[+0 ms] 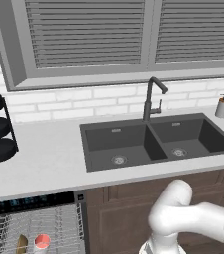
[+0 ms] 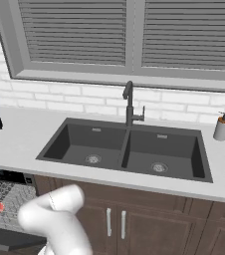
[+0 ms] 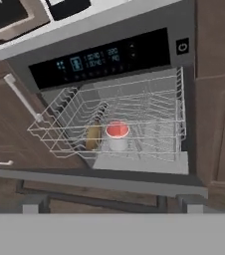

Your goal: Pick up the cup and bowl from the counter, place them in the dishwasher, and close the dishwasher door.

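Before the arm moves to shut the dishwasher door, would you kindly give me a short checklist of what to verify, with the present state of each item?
1. Cup inside the wire rack: ok, upright.
2. Bowl in the rack: ok, on edge beside the cup.
3. Gripper holds nothing: ok, jaws open.
4. Dishwasher door needs closing: not ok, it lies open below the rack.
5. Rack pushed fully in: cannot tell; it appears to jut past the control strip.
6. Counter free of cup and bowl: ok where visible.

A kitchen, apparently domestic: sink (image 1: 158,141), faucet (image 1: 151,99), open dishwasher (image 3: 114,99), wooden cabinets (image 2: 149,224).
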